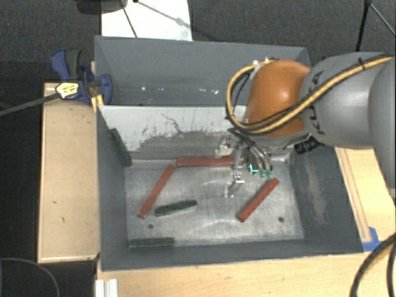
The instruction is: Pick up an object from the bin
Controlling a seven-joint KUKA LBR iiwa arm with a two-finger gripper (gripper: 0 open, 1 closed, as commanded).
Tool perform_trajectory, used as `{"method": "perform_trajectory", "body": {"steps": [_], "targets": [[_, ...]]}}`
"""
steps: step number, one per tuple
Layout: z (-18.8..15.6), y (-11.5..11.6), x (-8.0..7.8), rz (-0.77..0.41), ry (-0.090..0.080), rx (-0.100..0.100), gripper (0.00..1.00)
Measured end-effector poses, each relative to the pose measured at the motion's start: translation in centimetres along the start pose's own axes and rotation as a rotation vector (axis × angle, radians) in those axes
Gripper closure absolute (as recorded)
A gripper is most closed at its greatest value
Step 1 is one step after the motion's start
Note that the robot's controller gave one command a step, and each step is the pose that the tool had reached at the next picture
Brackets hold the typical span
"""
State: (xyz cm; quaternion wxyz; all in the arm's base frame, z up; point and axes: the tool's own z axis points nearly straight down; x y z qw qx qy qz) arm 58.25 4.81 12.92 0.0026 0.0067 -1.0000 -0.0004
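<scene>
1. The fingers (233,184) hang low over the middle-right of the bin (185,73), under the arm's orange cover. I cannot tell whether they are spread or pressed together, and I see nothing between them.
2. The closest thing is a red stick (257,200), flat on the floor just right of the fingers and a little nearer. Its long axis slants from near-left to far-right.
3. A second red stick (203,162) lies just beyond them, running left to right.
4. A third red stick (156,190) and a dark green stick (175,208) lie well to the left.
5. Taking the closest stick would likely need a small shift right and near, with the grip across its slant.
</scene>
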Motion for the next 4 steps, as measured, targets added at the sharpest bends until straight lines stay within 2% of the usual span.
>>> {"method": "perform_trajectory", "body": {"steps": [1,2,3,4], "targets": [[-0.4,0.0,-0.2,0.001,-0.008,-0.001,0.00],[5.6,8.6,6.8,-0.158,-0.011,-0.001,1.00],[5.6,8.6,6.8,-0.157,-0.011,-0.001,1.00],[-11.5,9.4,6.3,-0.165,-0.015,-0.001,1.00]]}}
